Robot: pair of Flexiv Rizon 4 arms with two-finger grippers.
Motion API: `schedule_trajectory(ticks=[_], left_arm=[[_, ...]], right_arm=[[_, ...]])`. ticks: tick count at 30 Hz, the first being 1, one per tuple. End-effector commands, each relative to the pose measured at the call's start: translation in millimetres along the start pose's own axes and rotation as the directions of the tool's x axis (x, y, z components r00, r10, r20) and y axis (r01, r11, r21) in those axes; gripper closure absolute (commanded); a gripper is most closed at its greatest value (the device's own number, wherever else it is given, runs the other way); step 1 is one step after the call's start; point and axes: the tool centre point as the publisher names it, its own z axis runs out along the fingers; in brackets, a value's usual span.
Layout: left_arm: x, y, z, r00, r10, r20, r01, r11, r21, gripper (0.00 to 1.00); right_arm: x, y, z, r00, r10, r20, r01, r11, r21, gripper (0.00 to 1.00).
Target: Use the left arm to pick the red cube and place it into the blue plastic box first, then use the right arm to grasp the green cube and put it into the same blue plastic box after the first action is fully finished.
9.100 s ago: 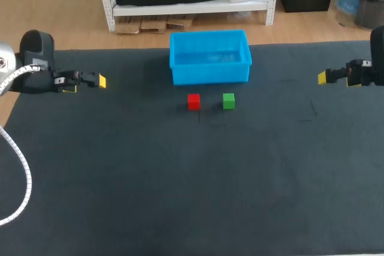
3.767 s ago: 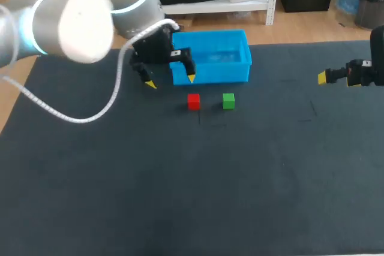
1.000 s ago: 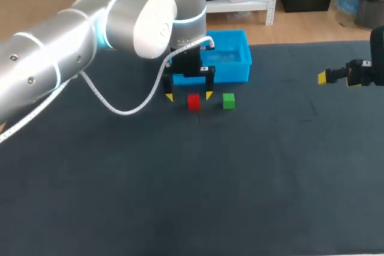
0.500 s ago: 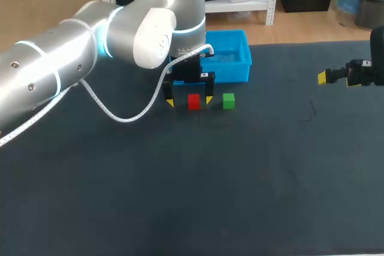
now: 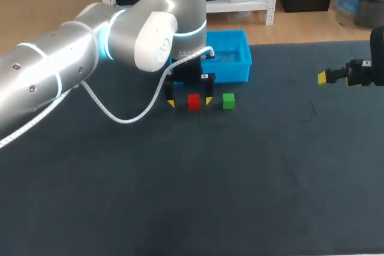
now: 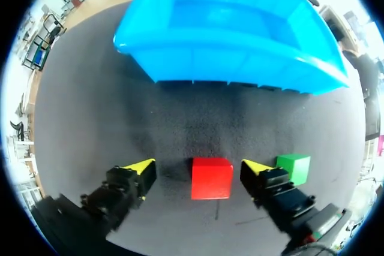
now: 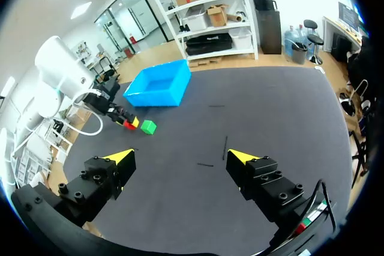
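Red cube sits on the table between the untouching, spread fingers of the left hand, blue plastic box at twelve o'clock; first pick looks underway, next squeeze and lift

Left arm silver-white, cyan-lit rings, white cable; left gripper black, yellow-tipped.

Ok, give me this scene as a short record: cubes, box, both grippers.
left gripper: open, fingers either side of the red cube, gaps showing
red cube: on the table, before the blue plastic box
green cube: on the table, just outside the left gripper's finger
blue plastic box: nothing inside
right gripper: open, empty, far from the cubes
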Motion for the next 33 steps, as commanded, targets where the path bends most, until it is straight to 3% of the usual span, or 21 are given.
schedule_trajectory(ticks=[1,2,3,20,26,33], left_arm=[[-1.7,-1.8,3,1.000,0.003,0.001,-0.003,1.000,0.003,0.89],[-1.9,-2.3,4,1.000,0.004,0.001,-0.004,1.000,0.002,0.99],[-2.1,-2.9,3,1.000,0.006,0.002,-0.006,1.000,0.001,1.00],[-4.2,-10.2,-4,0.999,0.038,0.036,-0.038,0.999,0.001,1.00],[-5.6,-11.2,-22,0.997,0.051,0.052,-0.052,0.999,0.013,1.00],[-10.0,-10.6,-61,0.991,0.085,0.100,-0.090,0.995,0.040,1.00]], right_arm=[[0,0,0,1.000,0.000,-0.001,0.000,1.000,-0.001,0.00],[0,0,0,1.000,0.000,-0.001,0.000,1.000,-0.001,0.00],[0,0,0,1.000,0.000,-0.001,0.000,1.000,-0.001,0.00],[0,0,0,1.000,0.000,-0.001,0.000,1.000,-0.001,0.00],[0,0,0,1.000,0.000,-0.001,0.000,1.000,-0.001,0.00],[0,0,0,1.000,0.000,-0.001,0.000,1.000,-0.001,0.00]])
